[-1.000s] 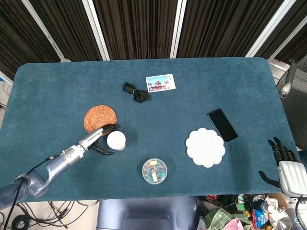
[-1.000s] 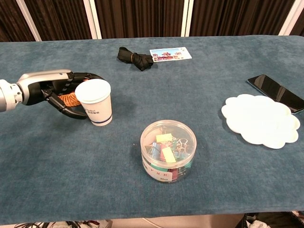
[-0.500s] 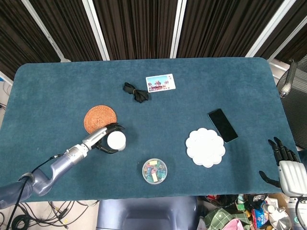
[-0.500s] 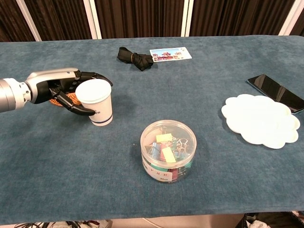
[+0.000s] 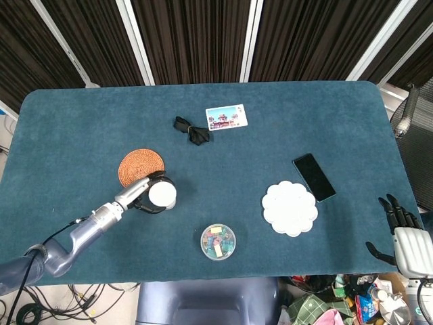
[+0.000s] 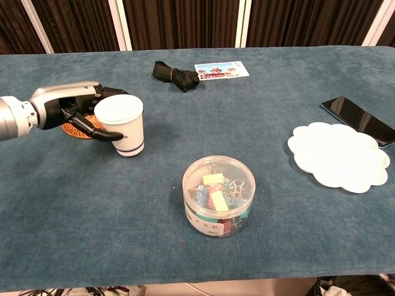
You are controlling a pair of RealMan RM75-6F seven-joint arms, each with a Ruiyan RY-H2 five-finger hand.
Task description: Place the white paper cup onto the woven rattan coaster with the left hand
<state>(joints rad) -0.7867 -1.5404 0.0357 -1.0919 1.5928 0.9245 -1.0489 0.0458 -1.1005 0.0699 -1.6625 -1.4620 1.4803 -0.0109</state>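
The left hand [image 6: 79,111] has its fingers wrapped around the white paper cup [image 6: 121,125], seemingly lifted just off the table beside the woven rattan coaster [image 5: 139,165], so the carry is underway and next needs a short shift onto it.

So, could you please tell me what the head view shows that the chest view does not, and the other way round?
Only the head view shows the right hand, resting open off the table's right edge, and the whole woven rattan coaster.

Only the chest view shows the blue band on the white paper cup.

Both show the left hand gripping the cup beside the coaster, the black strap, postcard, phone and white scalloped plate.
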